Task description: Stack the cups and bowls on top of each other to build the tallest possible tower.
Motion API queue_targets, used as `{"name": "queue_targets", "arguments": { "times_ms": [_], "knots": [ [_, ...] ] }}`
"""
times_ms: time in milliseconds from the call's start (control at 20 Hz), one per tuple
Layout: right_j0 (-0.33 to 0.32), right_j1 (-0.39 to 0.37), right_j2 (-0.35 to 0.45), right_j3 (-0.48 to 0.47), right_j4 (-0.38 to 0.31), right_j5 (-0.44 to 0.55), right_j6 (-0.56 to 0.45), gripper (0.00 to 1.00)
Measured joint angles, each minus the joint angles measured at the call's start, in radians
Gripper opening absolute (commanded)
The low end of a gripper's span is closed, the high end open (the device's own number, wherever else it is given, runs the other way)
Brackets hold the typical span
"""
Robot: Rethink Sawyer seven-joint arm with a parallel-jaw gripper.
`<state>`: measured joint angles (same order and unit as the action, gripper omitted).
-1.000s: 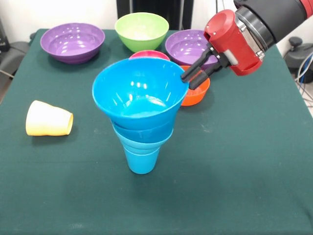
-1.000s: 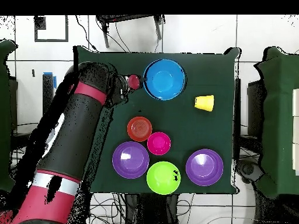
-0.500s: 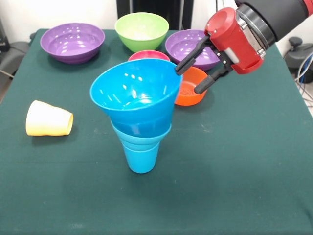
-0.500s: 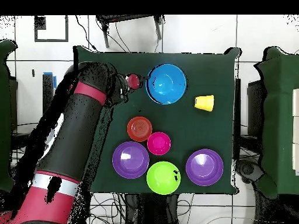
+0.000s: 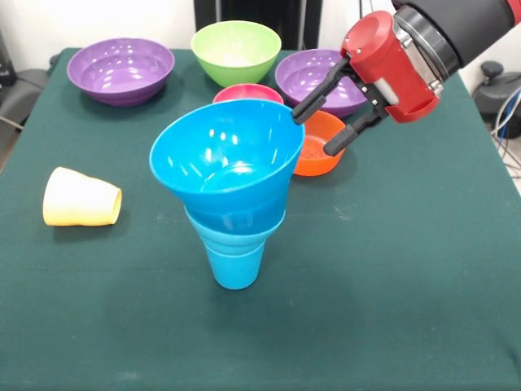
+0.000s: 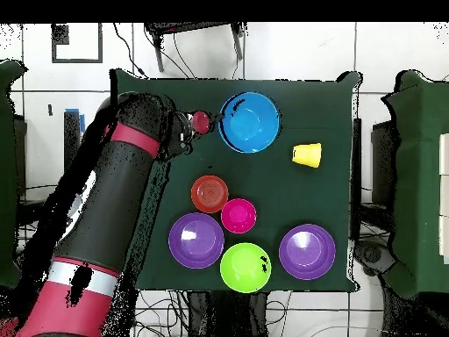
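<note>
Front view is showing the gripper [image 5: 316, 130] hanging with its jaws spread wide, holding nothing, just beside the rim of the tower [image 5: 227, 183], which is standing mid-table. Behind it, the orange bowl [image 5: 323, 152] is sitting; the yellow cup [image 5: 80, 198] is lying sideways, well apart.

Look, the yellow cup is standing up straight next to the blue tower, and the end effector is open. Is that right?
Not quite. The yellow cup is lying on its side on the table, not standing up; the front view shows it. The rest is right: it sits beside the blue tower, and the end effector is open by the top bowl's rim.
</note>
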<state>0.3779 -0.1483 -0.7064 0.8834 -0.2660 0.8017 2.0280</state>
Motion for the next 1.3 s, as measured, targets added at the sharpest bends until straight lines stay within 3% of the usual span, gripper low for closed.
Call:
{"name": "queue_targets", "arguments": {
  "times_ms": [600, 1000, 1300],
  "knots": [
    [0.000, -0.040, 0.000, 0.015, 0.000, 0.000, 0.000, 1.00],
    [0.012, -0.135, 0.000, 0.058, 0.000, 0.000, 0.000, 1.00],
    [0.061, -0.220, -0.001, 0.140, -0.001, -0.001, 0.000, 1.00]
  ]
}}
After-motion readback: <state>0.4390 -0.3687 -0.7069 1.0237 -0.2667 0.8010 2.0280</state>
